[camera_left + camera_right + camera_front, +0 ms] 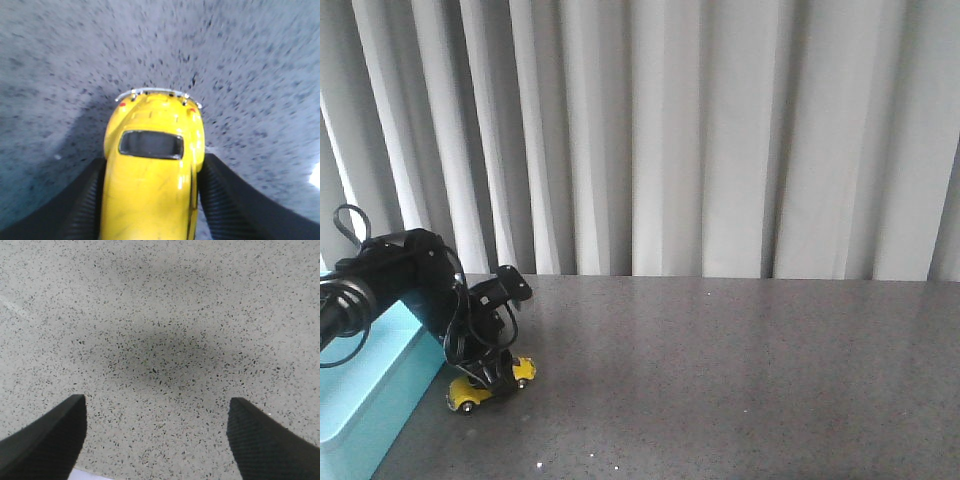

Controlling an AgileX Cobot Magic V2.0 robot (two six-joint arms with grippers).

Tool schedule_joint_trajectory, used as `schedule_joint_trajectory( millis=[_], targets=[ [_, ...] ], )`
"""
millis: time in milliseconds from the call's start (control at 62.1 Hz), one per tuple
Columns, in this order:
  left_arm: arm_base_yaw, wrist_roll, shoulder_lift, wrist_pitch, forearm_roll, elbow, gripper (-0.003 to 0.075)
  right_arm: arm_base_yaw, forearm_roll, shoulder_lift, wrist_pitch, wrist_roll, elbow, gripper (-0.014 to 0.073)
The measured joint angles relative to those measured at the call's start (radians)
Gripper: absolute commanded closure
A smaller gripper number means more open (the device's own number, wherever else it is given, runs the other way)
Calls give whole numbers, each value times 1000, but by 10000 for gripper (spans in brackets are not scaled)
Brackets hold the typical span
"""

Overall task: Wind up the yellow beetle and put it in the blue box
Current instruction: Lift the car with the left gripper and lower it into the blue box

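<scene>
Car (150, 175) on table (740, 370) | left claw (492, 372) clamped along its sides — box (370, 390) just left | right claw (155, 440) wide open, empty

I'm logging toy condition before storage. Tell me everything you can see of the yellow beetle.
The yellow beetle is a glossy, rounded toy car with a dark window, a chrome bumper and silver wheels with black tyres. It sits on the dark speckled table, just right of the blue box, not yet inside. The left pincer is shut on its sides.
</scene>
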Motion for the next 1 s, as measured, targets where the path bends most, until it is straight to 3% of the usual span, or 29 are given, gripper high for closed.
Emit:
schedule_joint_trajectory(
  millis=[257, 467, 708, 998],
  targets=[
    [0, -144, -136, 3, -8, 0, 420, 0, 0, 0, 0, 0, 0, 33],
    [22, -293, -261, 11, 70, 0, 420, 0, 0, 0, 0, 0, 0, 33],
    [139, -431, -318, 19, 142, 0, 420, 0, 0, 0, 0, 0, 0, 33],
    [279, -508, -228, 21, 153, 0, 420, 0, 0, 0, 0, 0, 0, 33]
  ],
)
